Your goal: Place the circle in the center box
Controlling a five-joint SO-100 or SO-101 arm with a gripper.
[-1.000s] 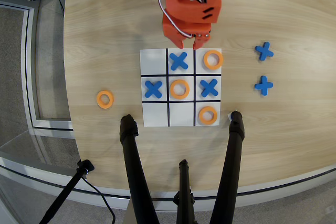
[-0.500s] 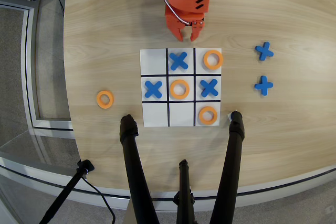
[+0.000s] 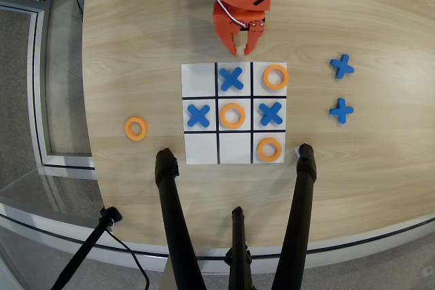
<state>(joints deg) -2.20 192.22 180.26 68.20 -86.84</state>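
Observation:
The white 3x3 board lies in the middle of the wooden table. An orange ring lies flat in its center box. Two more orange rings sit in the top right cell and the bottom right cell. A fourth ring lies on the table left of the board. Blue X pieces fill the top middle, middle left and middle right cells. My orange gripper hangs just above the board's top edge, its fingertips close together and empty.
Two spare blue X pieces lie on the table right of the board. Black tripod legs cross the near side of the table, ending just below the board. The table's curved edge runs at left and front.

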